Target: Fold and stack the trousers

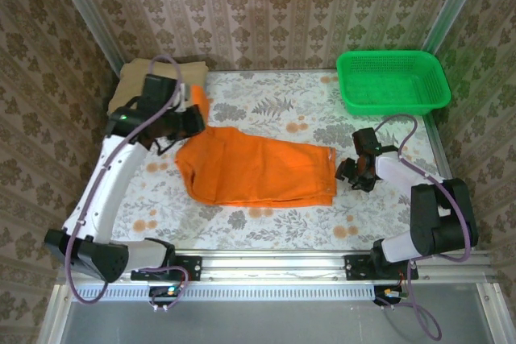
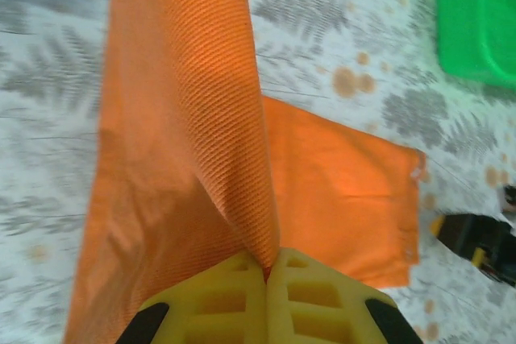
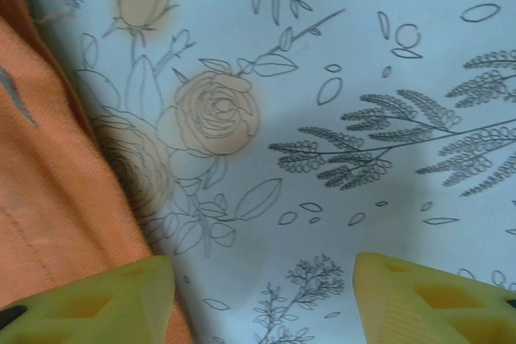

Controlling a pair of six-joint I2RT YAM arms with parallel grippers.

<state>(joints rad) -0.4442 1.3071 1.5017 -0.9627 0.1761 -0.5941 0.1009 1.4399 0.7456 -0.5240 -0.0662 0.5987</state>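
Floral tabletop [image 1: 266, 223] holds orange trousers [image 1: 258, 171] centrally, lengthwise left to right. Left end effector [image 2: 266, 267] clamps their raised far-left end; right end effector [image 3: 262, 279] gapes empty just beside their right edge.

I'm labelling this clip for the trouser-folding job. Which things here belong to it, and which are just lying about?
Job: orange trousers; left gripper, shut on a lifted part of them; right gripper, open beside their edge.
Lying about: green basket; tan cloth, far-left corner.
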